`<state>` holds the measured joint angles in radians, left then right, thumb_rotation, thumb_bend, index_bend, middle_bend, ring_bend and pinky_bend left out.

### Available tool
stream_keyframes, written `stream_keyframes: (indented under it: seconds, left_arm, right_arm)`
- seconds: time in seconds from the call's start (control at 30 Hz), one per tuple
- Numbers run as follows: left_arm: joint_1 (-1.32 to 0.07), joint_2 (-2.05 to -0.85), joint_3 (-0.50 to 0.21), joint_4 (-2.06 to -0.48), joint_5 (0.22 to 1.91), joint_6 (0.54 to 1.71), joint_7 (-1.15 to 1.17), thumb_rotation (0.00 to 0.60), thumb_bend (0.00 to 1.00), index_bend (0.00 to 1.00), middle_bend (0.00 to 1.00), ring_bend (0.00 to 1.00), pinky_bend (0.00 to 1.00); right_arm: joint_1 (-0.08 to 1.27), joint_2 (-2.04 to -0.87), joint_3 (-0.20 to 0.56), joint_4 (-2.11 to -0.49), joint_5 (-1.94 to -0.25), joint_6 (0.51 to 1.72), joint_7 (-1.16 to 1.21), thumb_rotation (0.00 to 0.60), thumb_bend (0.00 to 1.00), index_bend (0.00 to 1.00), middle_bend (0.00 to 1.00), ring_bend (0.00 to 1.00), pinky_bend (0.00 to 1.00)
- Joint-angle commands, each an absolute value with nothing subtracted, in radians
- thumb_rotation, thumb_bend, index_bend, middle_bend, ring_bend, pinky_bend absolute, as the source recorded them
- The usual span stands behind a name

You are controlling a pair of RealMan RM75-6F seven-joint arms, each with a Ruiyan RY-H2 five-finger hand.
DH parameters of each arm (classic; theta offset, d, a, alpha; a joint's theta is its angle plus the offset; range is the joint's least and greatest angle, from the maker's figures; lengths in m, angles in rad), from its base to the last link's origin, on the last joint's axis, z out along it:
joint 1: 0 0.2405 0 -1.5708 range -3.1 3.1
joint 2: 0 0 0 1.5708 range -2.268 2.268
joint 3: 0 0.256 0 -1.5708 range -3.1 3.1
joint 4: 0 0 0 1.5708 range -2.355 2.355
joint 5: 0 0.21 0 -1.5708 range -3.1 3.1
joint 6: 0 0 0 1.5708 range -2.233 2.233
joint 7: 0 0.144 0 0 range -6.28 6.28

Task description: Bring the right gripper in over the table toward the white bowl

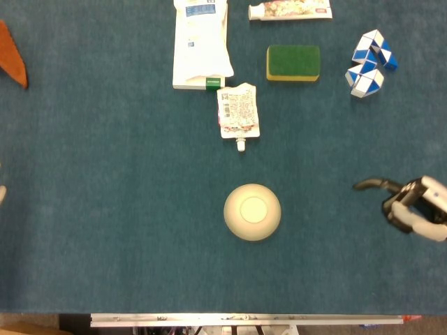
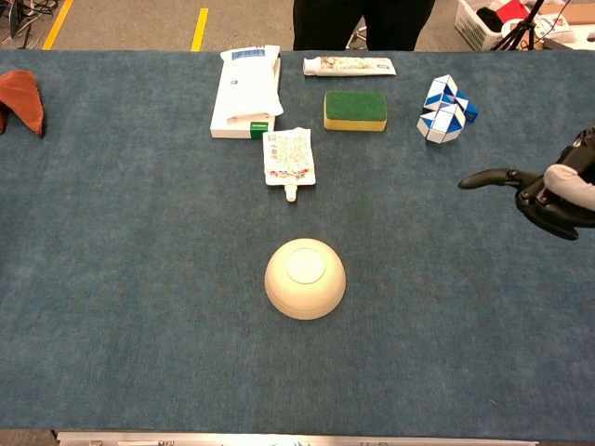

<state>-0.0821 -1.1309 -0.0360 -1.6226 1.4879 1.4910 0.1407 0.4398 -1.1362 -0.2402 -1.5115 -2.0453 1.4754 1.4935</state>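
The white bowl (image 1: 252, 211) (image 2: 305, 278) sits upside down on the blue cloth near the table's front middle. My right hand (image 1: 408, 204) (image 2: 548, 190) reaches in from the right edge, well to the right of the bowl and apart from it. One dark finger points left toward the bowl, the others are loosely bent, and nothing is in the hand. Of my left hand only a pale sliver (image 1: 2, 193) shows at the left edge of the head view, so its fingers cannot be read.
At the back lie a white box (image 1: 200, 43), a printed pouch (image 1: 238, 111), a tube (image 1: 289, 10), a green sponge (image 1: 293, 63) and a blue-white twist puzzle (image 1: 369, 63). An orange cloth (image 1: 12, 60) is at the far left. A person stands behind the table (image 2: 363, 23).
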Motion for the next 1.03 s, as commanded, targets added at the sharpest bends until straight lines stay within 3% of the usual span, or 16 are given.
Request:
stream_keyframes:
  seconds: [0.03,1.03]
  left_arm:
    - [-0.082,-1.131,-0.036,-1.623,1.488,1.492,0.141,0.600,0.21,0.48,0.35,0.34,0.48]
    - [-0.073,-1.128,-0.040,-1.635,1.485,1.509,0.161,0.600,0.21,0.48,0.35,0.34,0.48]
  right_arm:
    - [0.494,-1.122,-0.296,-1.492,-2.096,1.486,1.554,0.197,0.00,1.00,1.00,0.81,0.18]
    - [0.541,-1.113,-0.388,-1.506,-2.072,1.508,1.453,0.181,0.00,1.00,1.00,0.80,0.18]
